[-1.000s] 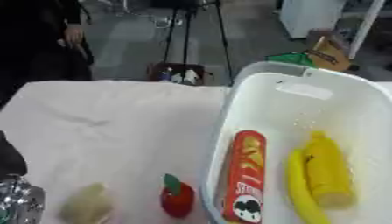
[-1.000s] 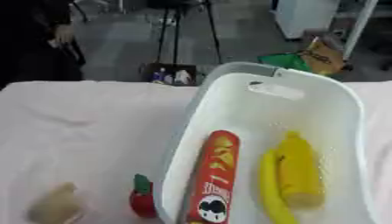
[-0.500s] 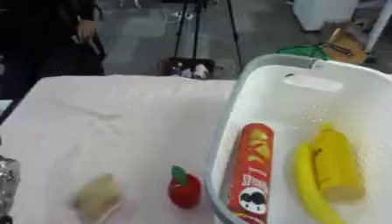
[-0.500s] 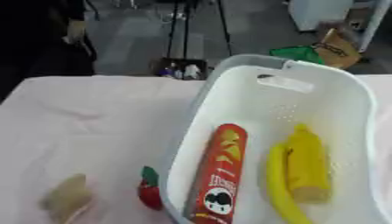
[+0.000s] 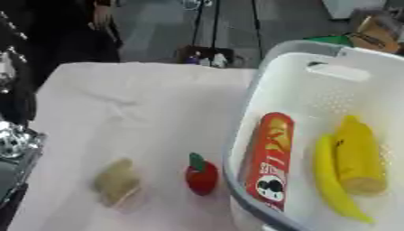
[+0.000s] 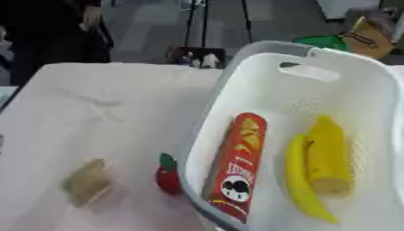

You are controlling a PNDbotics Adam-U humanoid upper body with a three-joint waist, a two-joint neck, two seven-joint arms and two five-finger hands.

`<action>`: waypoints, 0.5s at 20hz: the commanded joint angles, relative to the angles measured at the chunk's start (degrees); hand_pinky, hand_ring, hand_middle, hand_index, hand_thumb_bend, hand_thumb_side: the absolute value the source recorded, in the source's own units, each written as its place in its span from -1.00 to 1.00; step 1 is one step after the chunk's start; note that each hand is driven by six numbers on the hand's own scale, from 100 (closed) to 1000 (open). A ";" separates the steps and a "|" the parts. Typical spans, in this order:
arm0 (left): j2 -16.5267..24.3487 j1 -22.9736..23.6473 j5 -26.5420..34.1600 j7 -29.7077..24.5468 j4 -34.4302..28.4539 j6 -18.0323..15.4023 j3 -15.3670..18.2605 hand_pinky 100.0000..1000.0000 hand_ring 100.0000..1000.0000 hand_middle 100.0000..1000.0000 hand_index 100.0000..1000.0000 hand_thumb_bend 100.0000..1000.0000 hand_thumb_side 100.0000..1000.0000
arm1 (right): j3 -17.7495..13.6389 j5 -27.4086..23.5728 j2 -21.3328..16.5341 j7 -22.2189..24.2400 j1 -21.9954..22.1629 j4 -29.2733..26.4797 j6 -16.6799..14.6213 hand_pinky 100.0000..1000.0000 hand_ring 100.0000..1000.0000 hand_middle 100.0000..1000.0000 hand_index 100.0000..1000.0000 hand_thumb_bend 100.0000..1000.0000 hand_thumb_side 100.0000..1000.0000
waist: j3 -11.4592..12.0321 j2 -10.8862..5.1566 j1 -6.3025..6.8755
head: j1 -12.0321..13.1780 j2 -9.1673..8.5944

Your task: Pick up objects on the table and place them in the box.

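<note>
Now the white basket [image 6: 236,67] sits on the right side of the table [image 5: 142,99], which has a pale cloth over it. The basket has small holes in its floor and a handle slot near its far rim.

Inside the basket lie three things. A red chip can [image 5: 267,160] lies along the left wall, with its dark end toward the near side. Next to it is a long yellow banana [image 5: 335,187]. A yellow bottle lies just beside the banana, on its right, and the two look like they touch.

Two things are on the cloth, outside the basket. A small red apple [image 5: 202,176] with a green top sits just beside the basket's left wall, near the chip can but on the other side of the wall. A tan lump [image 5: 117,182] that looks like a potato or a piece of bread lies to the left of the apple, a little apart from it.

At the left edge of the left eye view there is a shiny silver and black part of the robot arm [image 5: 14,140]. No robot hand shows in either view, so I cannot tell if the robot hands are open or closed.
</note>
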 commanded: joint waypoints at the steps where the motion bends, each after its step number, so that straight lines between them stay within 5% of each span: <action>1: 6.01 -0.60 -2.69 -2.59 3.47 2.42 -3.66 1.00 1.00 0.92 1.00 0.30 0.83 | 0.31 0.45 -0.65 -0.02 -0.40 -0.97 0.27 0.26 0.02 -0.24 0.17 -1.00 0.11 | -0.35 -1.31 -0.26 | 0.05 0.38; 6: 13.07 -2.25 -7.03 -6.94 10.52 6.76 -10.71 1.00 1.00 0.94 1.00 0.52 0.70 | 0.62 0.13 -0.45 0.24 -0.23 -0.97 0.30 0.26 0.02 -0.24 0.17 -1.00 0.11 | -1.10 -1.78 -0.60 | -0.16 -0.14; 7: 14.50 -2.37 -7.91 -7.82 11.95 7.64 -12.15 1.00 1.00 0.97 1.00 0.77 0.69 | 0.66 0.09 -0.42 0.29 -0.20 -0.97 0.28 0.26 0.02 -0.24 0.16 -1.00 0.11 | -1.23 -1.79 -0.59 | -0.24 -0.40; 10: 18.97 -3.35 -10.67 -10.57 16.43 10.40 -16.62 1.00 1.00 0.98 1.00 1.00 0.74 | 0.90 -0.05 -0.25 0.52 -0.21 -0.97 0.22 0.26 0.02 -0.24 0.16 -1.00 0.11 | -1.73 -1.81 -0.72 | 0.02 -0.99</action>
